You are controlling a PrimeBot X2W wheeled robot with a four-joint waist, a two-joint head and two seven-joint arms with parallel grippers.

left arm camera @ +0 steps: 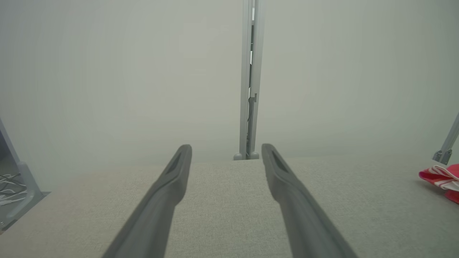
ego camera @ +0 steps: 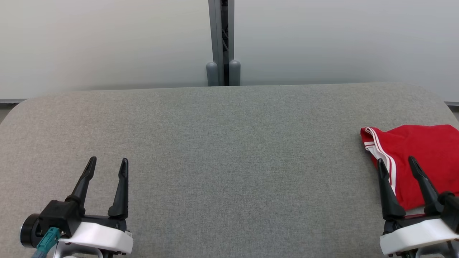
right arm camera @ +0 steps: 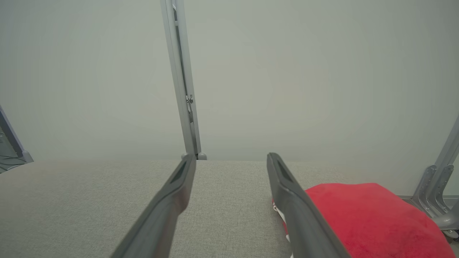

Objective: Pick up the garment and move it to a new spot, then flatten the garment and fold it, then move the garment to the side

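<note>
The garment [ego camera: 426,150] lies folded at the table's [ego camera: 229,143] right edge, its upper face plain red with white striped trim along its left side. The right gripper [ego camera: 395,159] is at the garment's near left corner, jaws spread wide and empty. The left gripper [ego camera: 108,159], near left, is equally wide and empty.

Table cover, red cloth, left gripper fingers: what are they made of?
Table cover: woven grey fabric, matte; weave visible.
Red cloth: soft textile, maybe knit; white striped trim, limp folded edge.
Left gripper fingers: dark, matte, likely moulded plastic; unsure.
</note>
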